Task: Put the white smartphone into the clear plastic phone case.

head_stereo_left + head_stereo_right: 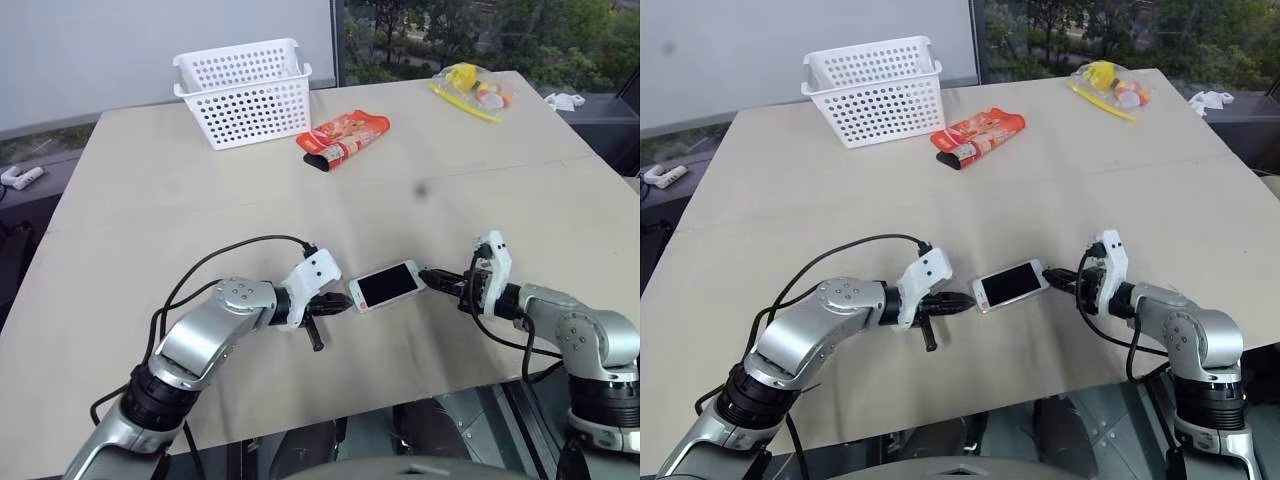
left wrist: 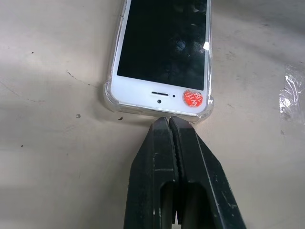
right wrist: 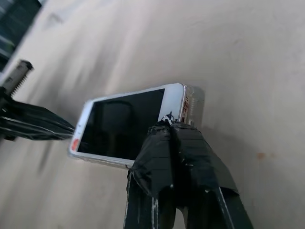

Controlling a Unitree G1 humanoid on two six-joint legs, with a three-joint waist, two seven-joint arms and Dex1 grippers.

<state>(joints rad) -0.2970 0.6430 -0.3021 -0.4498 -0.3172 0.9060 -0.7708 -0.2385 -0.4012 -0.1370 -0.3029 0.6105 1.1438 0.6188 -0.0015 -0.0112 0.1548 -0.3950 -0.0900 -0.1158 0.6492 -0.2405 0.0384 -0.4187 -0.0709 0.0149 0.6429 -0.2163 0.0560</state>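
Note:
The white smartphone [image 1: 387, 285] lies screen up on the table, near its front edge, between my two grippers. It sits inside the clear plastic phone case [image 2: 108, 98], whose rim shows around its end and corners [image 3: 194, 102]. An orange round sticker [image 2: 192, 99] is on the phone's end by the earpiece. My left gripper [image 1: 345, 303] is shut, its tips touching the case's end at the sticker. My right gripper [image 1: 428, 275] is shut too, its taped tips against the phone's opposite end, at the top edge. Neither holds anything between its fingers.
A white perforated basket [image 1: 245, 90] stands at the back left, with a red snack packet [image 1: 342, 138] beside it. A yellow bag [image 1: 470, 88] lies at the back right. The table's front edge [image 1: 330, 415] runs close below both arms.

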